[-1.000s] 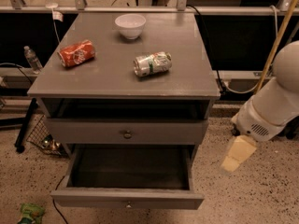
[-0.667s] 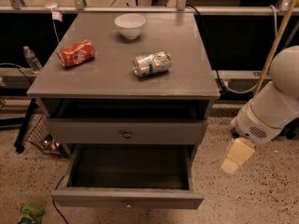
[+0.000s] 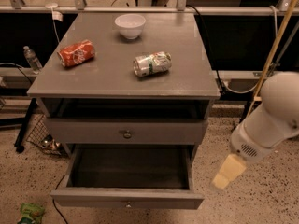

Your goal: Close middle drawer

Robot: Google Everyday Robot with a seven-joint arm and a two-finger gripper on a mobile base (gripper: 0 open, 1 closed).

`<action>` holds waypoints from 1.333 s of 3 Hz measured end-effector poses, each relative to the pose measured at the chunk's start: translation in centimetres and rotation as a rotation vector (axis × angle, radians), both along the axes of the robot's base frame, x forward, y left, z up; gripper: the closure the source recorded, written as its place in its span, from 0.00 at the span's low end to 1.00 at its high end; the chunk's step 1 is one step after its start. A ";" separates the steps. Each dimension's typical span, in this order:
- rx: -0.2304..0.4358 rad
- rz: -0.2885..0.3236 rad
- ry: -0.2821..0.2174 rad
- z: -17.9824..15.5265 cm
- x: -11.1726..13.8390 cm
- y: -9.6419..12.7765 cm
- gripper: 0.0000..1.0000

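Camera view: middle drawer (image 3: 128,177) stands pulled far out beneath the uppermost drawer front (image 3: 93,132). Gripper (image 3: 227,172) hangs well to its right, touching nothing, likely lining up a push; whether clenched, I cannot tell.

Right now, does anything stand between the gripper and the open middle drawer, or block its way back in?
Nothing visible does. The gripper hangs right of the middle drawer, only floor between them; nothing shows inside the drawer.
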State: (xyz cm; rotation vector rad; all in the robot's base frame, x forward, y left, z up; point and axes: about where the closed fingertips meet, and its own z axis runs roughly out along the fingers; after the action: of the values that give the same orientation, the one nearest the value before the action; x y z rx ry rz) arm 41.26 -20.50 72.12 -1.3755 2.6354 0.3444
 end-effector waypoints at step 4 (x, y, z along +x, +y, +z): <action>0.057 -0.205 0.235 -13.7 -4.2 3.9 0.00</action>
State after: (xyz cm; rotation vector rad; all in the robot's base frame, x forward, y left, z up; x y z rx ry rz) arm 37.07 -16.59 58.42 -1.0954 2.8970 0.5801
